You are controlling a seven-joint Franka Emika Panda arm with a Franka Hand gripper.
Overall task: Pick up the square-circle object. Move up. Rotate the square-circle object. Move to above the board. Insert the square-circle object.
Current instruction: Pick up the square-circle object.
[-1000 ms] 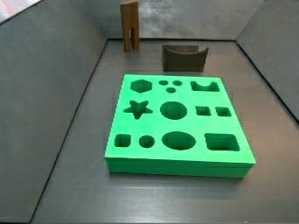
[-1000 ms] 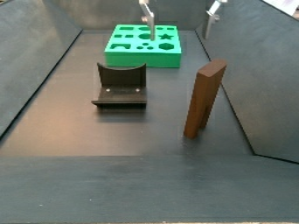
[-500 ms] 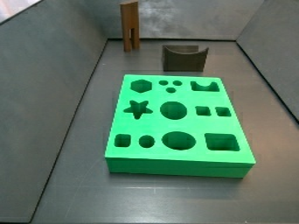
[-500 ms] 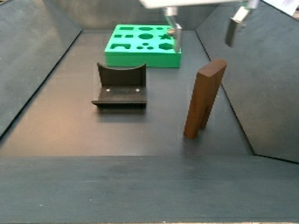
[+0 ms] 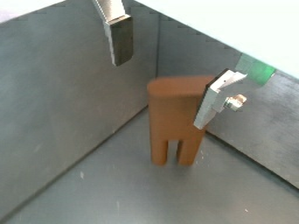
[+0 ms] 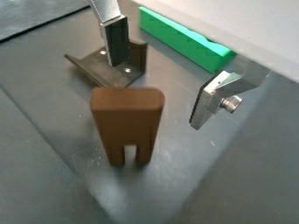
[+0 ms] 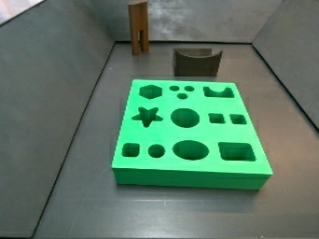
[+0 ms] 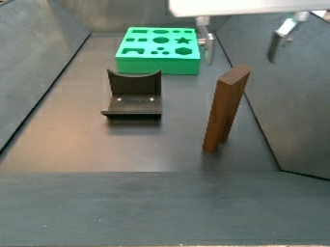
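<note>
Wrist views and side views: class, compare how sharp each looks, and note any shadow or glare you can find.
In both wrist views the gripper fingers look soft-edged, and the square-circle object casts a faint dark shadow on the floor. In both side views the board is crisp and evenly lit, without glare; the fixture shows clear edges.

Matt wood-like square-circle object (image 5: 172,118); silver metal fingers (image 5: 214,98)

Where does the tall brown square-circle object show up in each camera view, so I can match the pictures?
Wrist view: square-circle object centre, upright, between the gripper's open fingers.
Wrist view: centre-left, prongs down.
Side view: far back, upper left.
Side view: right of centre, gripper above it.
Shared landmark: the board, also at.
</note>
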